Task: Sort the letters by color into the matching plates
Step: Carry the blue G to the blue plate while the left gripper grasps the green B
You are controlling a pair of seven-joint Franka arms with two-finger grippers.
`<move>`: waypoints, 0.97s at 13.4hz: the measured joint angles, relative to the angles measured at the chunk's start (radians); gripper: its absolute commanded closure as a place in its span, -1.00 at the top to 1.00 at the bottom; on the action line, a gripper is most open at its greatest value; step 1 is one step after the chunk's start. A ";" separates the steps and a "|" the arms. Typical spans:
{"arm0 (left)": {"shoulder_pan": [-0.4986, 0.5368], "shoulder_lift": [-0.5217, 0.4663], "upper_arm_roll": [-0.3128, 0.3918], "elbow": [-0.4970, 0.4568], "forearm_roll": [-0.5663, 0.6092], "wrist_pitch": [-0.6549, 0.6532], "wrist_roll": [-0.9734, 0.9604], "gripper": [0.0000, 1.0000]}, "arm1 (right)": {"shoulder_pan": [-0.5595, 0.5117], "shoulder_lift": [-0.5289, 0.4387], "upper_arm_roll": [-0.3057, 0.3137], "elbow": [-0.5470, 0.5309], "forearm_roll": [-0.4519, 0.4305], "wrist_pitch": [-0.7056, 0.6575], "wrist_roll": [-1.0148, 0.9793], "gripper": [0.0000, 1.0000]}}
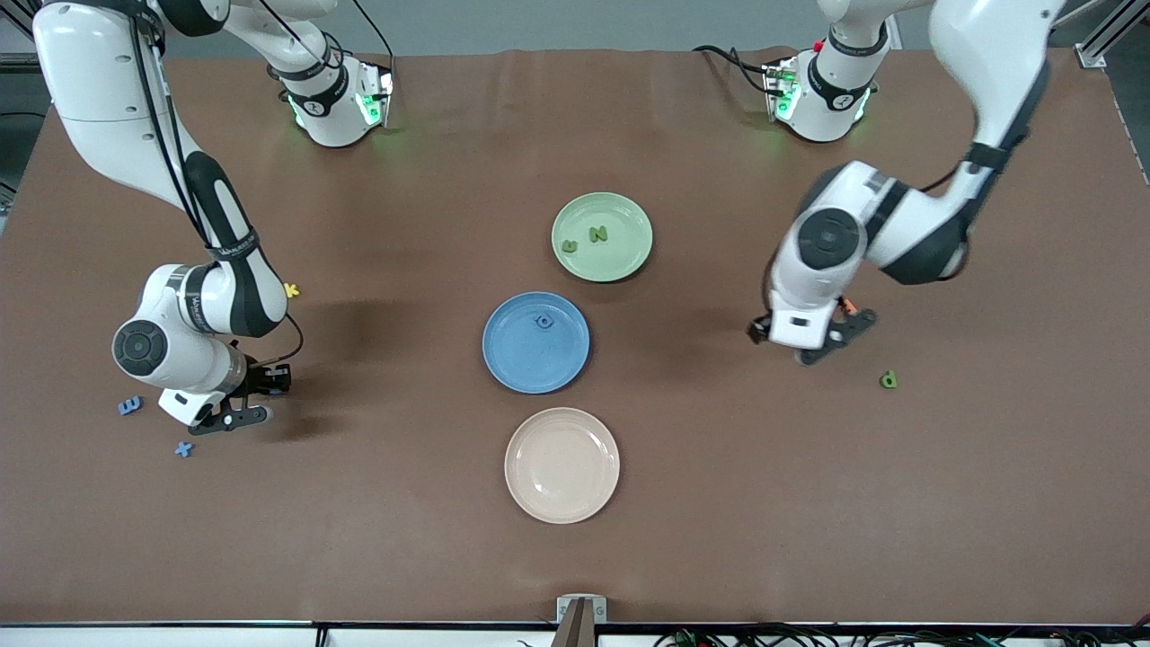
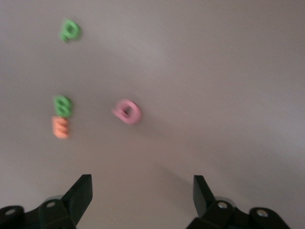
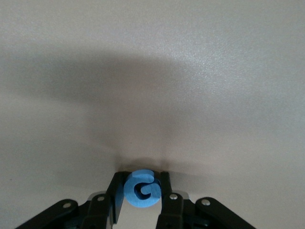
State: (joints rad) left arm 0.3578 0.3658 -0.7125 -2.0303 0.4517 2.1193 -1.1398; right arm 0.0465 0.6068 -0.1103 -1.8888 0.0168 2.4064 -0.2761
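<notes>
My right gripper (image 3: pixel 140 191) is shut on a blue letter G (image 3: pixel 142 188), low over the table toward the right arm's end (image 1: pixel 232 415). Two blue letters (image 1: pixel 130 405) (image 1: pixel 183 448) lie beside it. The blue plate (image 1: pixel 530 370) holds one blue letter (image 1: pixel 544 321). The pale green plate (image 1: pixel 622 261) holds two green letters (image 1: pixel 569 244) (image 1: pixel 598 234). My left gripper (image 1: pixel 825 346) is open and empty (image 2: pixel 143 191) over bare table. In its wrist view lie a green letter (image 2: pixel 70 30) and a green 8 (image 2: pixel 62 105). One green letter (image 1: pixel 889 380) shows beside it in the front view.
A cream plate (image 1: pixel 562 503) stands nearer the front camera than the blue plate. A yellow letter (image 1: pixel 291 289) lies by the right arm. An orange letter (image 2: pixel 60 127) touches the green 8, and a pink D (image 2: pixel 127 111) lies close by.
</notes>
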 measured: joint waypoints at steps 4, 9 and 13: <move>0.186 -0.008 0.000 -0.053 0.000 0.067 0.184 0.81 | 0.010 -0.001 0.011 0.016 0.000 -0.027 0.001 -0.68; 0.359 0.012 0.003 -0.185 0.000 0.320 0.262 0.72 | 0.109 -0.066 0.016 0.058 0.001 -0.184 0.152 -0.69; 0.364 0.057 0.015 -0.223 0.000 0.377 0.261 0.54 | 0.243 -0.107 0.021 0.059 0.001 -0.228 0.400 -0.69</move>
State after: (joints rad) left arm 0.7215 0.4230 -0.6972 -2.2530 0.4517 2.4962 -0.8785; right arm 0.2900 0.5002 -0.0889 -1.8295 0.0179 2.1785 0.1239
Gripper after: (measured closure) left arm 0.154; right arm 0.648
